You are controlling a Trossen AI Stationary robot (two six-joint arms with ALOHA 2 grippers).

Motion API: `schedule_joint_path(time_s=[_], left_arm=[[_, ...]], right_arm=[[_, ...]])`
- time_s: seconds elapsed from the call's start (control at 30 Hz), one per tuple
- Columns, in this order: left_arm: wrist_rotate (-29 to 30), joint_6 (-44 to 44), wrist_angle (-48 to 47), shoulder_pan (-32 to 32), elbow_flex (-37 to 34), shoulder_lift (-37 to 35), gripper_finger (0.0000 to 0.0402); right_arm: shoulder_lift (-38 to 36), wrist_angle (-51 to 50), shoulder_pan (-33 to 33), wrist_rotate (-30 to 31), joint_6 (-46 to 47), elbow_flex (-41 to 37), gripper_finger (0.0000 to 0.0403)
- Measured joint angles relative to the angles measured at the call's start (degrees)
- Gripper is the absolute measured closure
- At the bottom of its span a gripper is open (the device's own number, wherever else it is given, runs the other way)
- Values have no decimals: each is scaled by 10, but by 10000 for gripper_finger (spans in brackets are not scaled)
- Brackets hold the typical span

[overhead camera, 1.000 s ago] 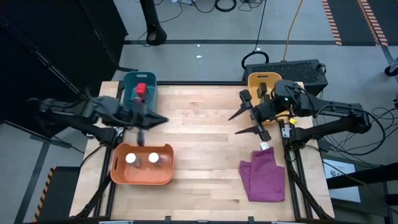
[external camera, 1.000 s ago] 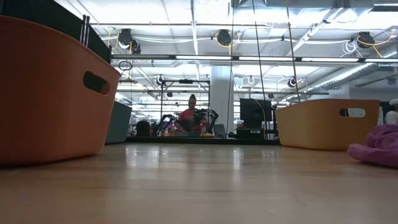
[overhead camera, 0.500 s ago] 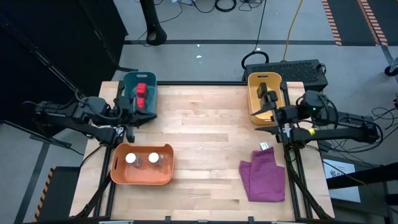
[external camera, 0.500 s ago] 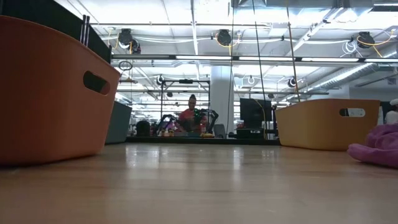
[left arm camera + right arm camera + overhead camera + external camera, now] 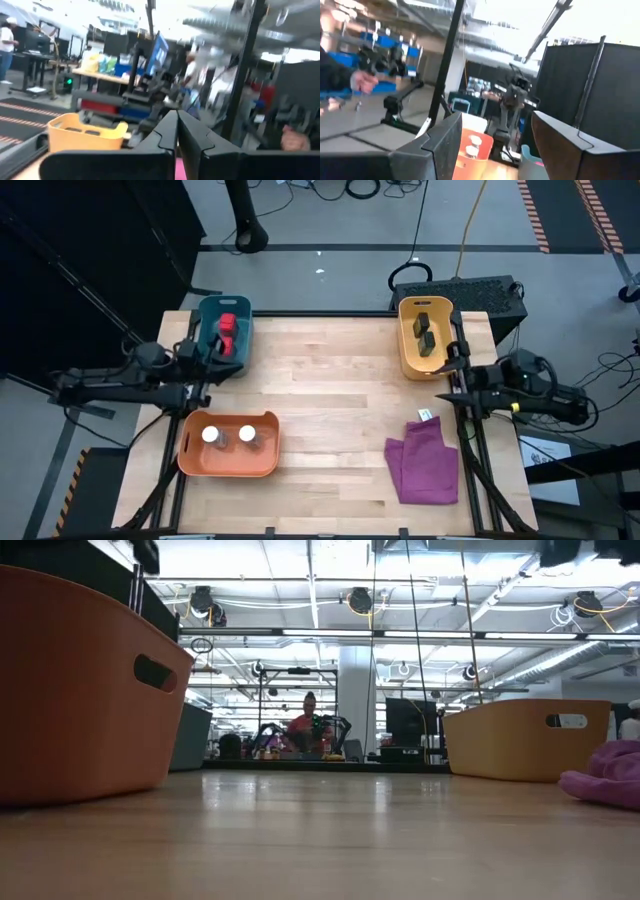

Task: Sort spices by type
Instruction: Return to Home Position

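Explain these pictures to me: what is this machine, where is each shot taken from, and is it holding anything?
It is a robot with two dark arms, each ending in a two-fingered pincer. One picture looks straight down on the wooden table; one sits at table-top level; two come from cameras on the wrists, looking forward along each arm. On the table stand three bins: a teal bin with two red boxes, a yellow bin with two dark grey boxes, and an orange bin with two white-lidded jars. A purple cloth lies near the right arm. The left pincer is shut, the right pincer open; neither holds anything.
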State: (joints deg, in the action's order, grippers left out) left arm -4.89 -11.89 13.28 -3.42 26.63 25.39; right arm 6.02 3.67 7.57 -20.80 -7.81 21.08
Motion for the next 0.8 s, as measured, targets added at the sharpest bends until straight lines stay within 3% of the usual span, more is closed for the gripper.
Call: schedule_joint_path(time_s=[0.13,0.47,0.67,0.8], left_arm=[[-17,-24,57,-8,-72,-54,384],[-17,-26,56,-12,-201,-243,384],[-34,-39,73,-11,-263,-253,384],[-68,36,2,-9,-262,-253,384]], right_arm=[[-60,18,0,-1,26,-50,181],[-59,74,0,-5,59,-122,181],[-59,156,0,-2,37,-200,181],[-49,102,2,4,45,-203,181]])
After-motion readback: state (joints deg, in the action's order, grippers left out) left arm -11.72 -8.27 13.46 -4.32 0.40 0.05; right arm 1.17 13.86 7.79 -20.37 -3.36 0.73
